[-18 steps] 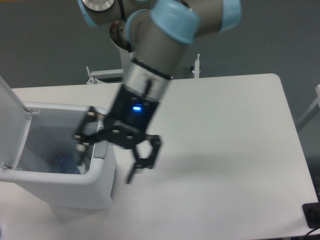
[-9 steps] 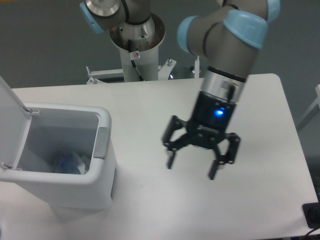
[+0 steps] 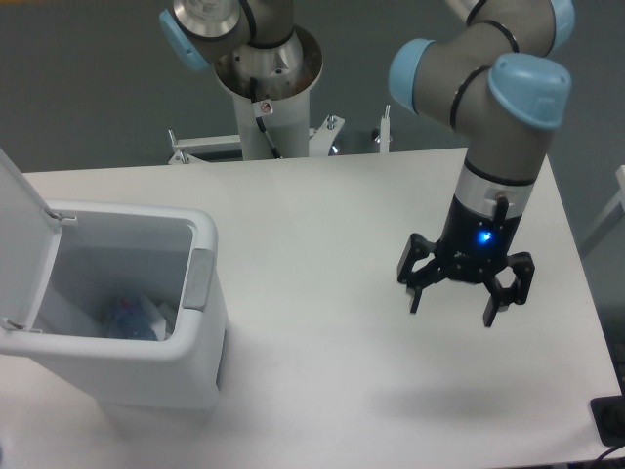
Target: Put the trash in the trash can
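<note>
The white trash can (image 3: pixel 200 337) stands at the table's front left with its lid (image 3: pixel 20 230) swung open to the left and a grey latch tab on its right rim. Inside it, at the bottom, lies the trash (image 3: pixel 132 318): a clear crushed bottle with a blue cap and some white crumpled material beside it. My gripper (image 3: pixel 454 305) hangs over the right half of the table, far from the can. It is open and its fingers hold nothing.
The arm's base column (image 3: pixel 264 88) rises behind the table's back edge. A white table (image 3: pixel 322 225) spans the view, its right edge near x 600. A dark object (image 3: pixel 610 420) sits at the front right corner.
The gripper has swung from the trash can's right rim across the table to the right side, staying open. The trash lies in the can throughout.
</note>
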You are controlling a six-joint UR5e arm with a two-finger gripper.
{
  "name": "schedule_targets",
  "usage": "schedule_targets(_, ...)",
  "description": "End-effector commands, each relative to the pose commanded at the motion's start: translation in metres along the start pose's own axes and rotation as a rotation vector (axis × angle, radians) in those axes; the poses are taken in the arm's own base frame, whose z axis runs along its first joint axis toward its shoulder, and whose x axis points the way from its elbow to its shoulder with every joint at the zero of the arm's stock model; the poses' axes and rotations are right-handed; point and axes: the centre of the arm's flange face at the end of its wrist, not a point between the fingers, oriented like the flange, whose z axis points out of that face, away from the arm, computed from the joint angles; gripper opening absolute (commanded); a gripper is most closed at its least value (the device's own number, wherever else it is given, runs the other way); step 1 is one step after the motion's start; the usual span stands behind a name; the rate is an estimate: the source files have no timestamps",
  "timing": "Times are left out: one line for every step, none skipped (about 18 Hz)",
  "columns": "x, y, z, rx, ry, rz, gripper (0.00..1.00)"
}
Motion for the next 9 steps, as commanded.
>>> schedule_targets(-0.002, 0.002, 0.003, -0.009, -0.004, 0.017, 1.0)
schedule_targets(-0.004, 0.004, 0.009, -0.026, -0.004, 0.035, 1.0)
schedule_targets(-0.005, 0.007, 0.012, -0.051, -0.009, 0.059, 1.0)
schedule_targets(-0.006, 0.012, 0.018, -0.093, -0.017, 0.1, 1.0)
schedule_targets(-0.007, 0.015, 0.021, -0.113, -0.018, 0.133, 1.0)
schedule_targets(-0.008, 0.018, 0.025, -0.135, -0.02, 0.168, 1.0)
schedule_targets(-0.01, 0.022, 0.028, -0.15, -0.02, 0.195, 1.0)
schedule_targets(-0.014, 0.036, 0.036, -0.159, -0.005, 0.207, 1.0)
schedule_targets(-0.019, 0.046, 0.038, -0.162, -0.004, 0.23, 1.0)
